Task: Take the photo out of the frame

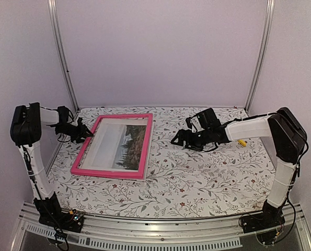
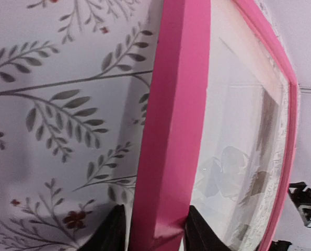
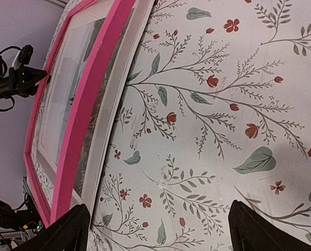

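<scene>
The frame (image 1: pixel 109 171) with its thin pink border lies left of centre on the floral table, with the photo (image 1: pixel 121 144) of dark trees inside it. My left gripper (image 1: pixel 86 133) is at the frame's left rail near the far corner. In the left wrist view the pink rail (image 2: pixel 176 104) runs between the two dark fingers (image 2: pixel 111 232); a thin gap shows at the left one and the right one touches. Right of the frame, my right gripper (image 1: pixel 176 140) hovers open over bare cloth (image 3: pixel 155 230). In the right wrist view the photo's white border (image 3: pixel 121 94) sticks out beyond the pink rail (image 3: pixel 92 89).
A floral cloth (image 1: pixel 207 178) covers the table. Pale walls and two metal posts (image 1: pixel 64 57) close off the back and sides. The left arm's wrist (image 3: pixel 14 78) shows beyond the frame in the right wrist view.
</scene>
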